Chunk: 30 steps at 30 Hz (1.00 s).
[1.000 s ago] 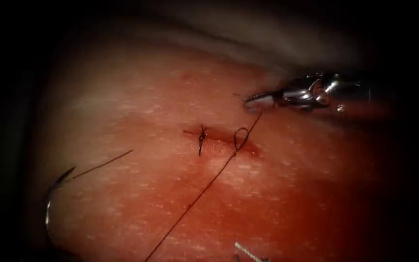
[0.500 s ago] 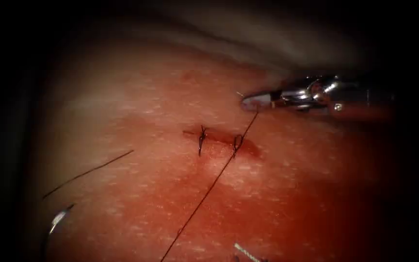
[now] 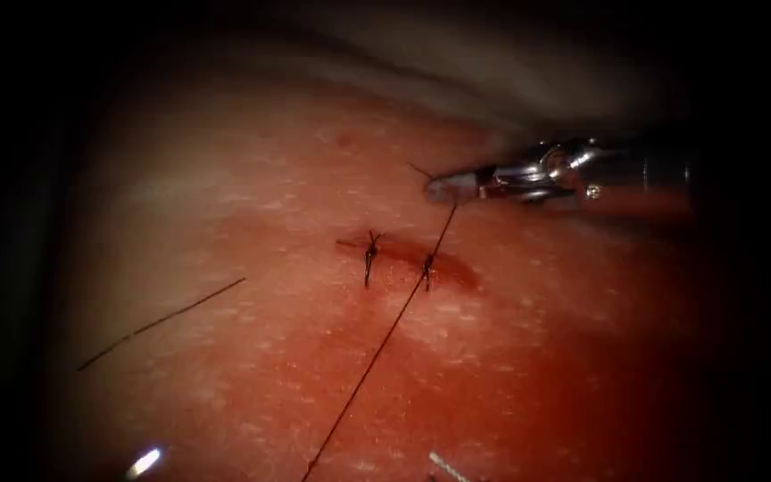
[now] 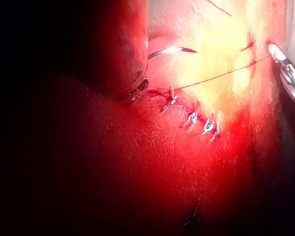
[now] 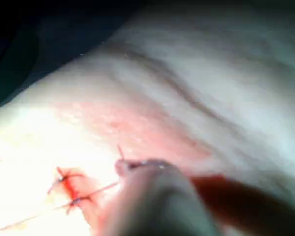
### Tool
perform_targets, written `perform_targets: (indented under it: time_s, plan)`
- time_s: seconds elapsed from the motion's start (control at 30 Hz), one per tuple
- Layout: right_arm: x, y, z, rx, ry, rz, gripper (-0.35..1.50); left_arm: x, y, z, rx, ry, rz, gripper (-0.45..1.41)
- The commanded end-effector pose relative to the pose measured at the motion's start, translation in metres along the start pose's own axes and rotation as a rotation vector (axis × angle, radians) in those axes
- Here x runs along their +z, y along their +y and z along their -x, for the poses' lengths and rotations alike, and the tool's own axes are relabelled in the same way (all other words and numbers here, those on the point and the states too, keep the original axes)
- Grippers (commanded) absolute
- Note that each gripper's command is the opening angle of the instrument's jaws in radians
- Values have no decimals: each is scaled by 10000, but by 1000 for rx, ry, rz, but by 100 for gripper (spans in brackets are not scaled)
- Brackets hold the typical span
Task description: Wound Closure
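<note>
The tissue [image 3: 252, 223] has a short cut with a tied stitch [image 3: 370, 252] at its left end and a second knot [image 3: 427, 263] to the right. My right tool [image 3: 443, 186] lies above and right of the cut, shut on the thread's short end, whose tail sticks out past the jaws. The long thread [image 3: 368, 368] runs taut from the knot to the lower edge. In the left wrist view my left tool [image 4: 137, 91] appears shut on the thread [image 4: 206, 78], with the curved needle [image 4: 172, 50] beside it, free of the tissue. The needle [image 3: 143, 462] glints far left of the cut.
A loose cut piece of thread [image 3: 162, 321] lies on the tissue left of the cut. Several shiny earlier stitches [image 4: 201, 123] sit in a row near the left tool. Red fluid [image 3: 510, 357] covers the tissue right of and below the cut.
The open loop at the second stitch has drawn down into a tight knot. The right tool shifted left. The needle slid down toward the lower left edge.
</note>
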Motion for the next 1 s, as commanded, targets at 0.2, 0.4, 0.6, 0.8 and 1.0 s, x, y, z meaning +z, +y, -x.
perform_targets:
  time_s: [0.2,0.4,0.6,0.8,1.0]
  plan:
    - [2,8,-6,17,25,12,-35,5,7,0,2,2,12,-35]
    - [-12,-9,9,0,156,-283,111,-35,-28,-29,-19,59,-29,-35]
    - [-56,-11,14,-234,357,-229,131,-97,-88,-74,30,141,-68,-35]
    - [-107,-11,19,-398,406,-109,140,-142,-146,-109,33,254,-132,-35]
    - [-153,-35,39,-488,444,27,140,-144,-235,-117,17,285,-215,-35]
